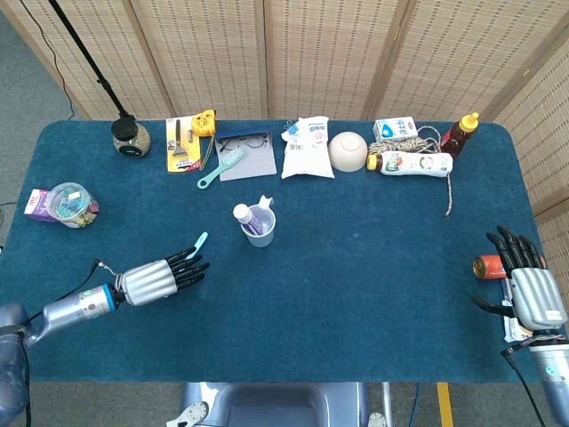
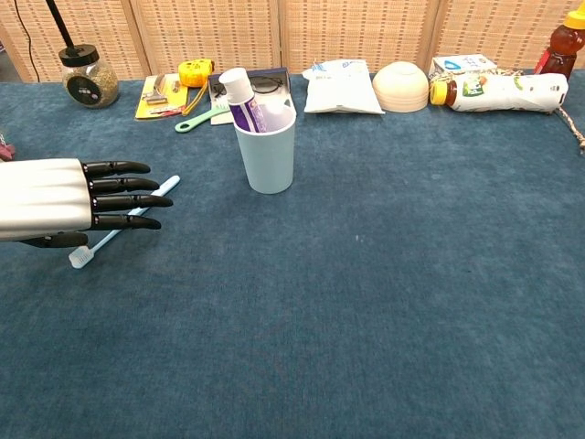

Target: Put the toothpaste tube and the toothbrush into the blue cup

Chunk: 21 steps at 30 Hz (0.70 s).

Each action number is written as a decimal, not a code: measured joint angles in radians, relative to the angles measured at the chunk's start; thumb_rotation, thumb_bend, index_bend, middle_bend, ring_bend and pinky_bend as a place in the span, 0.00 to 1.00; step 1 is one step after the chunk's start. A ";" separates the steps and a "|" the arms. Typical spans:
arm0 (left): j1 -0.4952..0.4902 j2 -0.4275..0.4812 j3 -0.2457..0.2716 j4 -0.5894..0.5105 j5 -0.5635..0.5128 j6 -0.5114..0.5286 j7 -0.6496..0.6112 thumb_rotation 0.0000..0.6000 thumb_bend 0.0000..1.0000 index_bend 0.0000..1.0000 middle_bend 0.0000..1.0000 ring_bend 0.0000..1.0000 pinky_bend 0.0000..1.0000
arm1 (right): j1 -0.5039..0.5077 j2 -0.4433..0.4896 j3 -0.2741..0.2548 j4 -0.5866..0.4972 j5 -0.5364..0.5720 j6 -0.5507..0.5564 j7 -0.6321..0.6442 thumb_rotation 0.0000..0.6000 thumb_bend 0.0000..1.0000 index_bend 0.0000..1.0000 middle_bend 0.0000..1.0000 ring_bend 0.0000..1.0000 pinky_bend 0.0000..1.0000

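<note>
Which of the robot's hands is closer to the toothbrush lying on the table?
The left hand: its fingers reach over the toothbrush, which lies beside the blue cup. The right hand sits far off at the table's opposite edge.

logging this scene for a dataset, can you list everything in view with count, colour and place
cup: 1, light blue, centre-left
toothpaste: 1, purple, white cap, in cup
toothbrush: 1, light blue, flat under left hand
jar: 1, black lid, back left
tape measure: 1, yellow, back
comb: 1, green, back
pouch: 1, white, back
bowl: 1, cream, upturned, back
bottle: 1, white, lying back right
sauce bottle: 1, brown, back right
left hand: open, over toothbrush
right hand: open, right edge
</note>
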 measured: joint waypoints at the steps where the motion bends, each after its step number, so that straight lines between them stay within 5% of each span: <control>1: 0.000 -0.002 0.001 0.001 -0.002 -0.002 0.002 1.00 0.35 0.13 0.00 0.00 0.00 | 0.000 0.000 0.000 0.000 0.000 -0.001 0.001 1.00 0.00 0.00 0.00 0.00 0.00; 21: -0.043 -0.072 0.011 -0.006 -0.057 -0.016 0.033 1.00 0.36 0.15 0.00 0.00 0.00 | -0.001 -0.002 0.006 0.002 -0.001 -0.013 0.002 1.00 0.00 0.00 0.00 0.00 0.00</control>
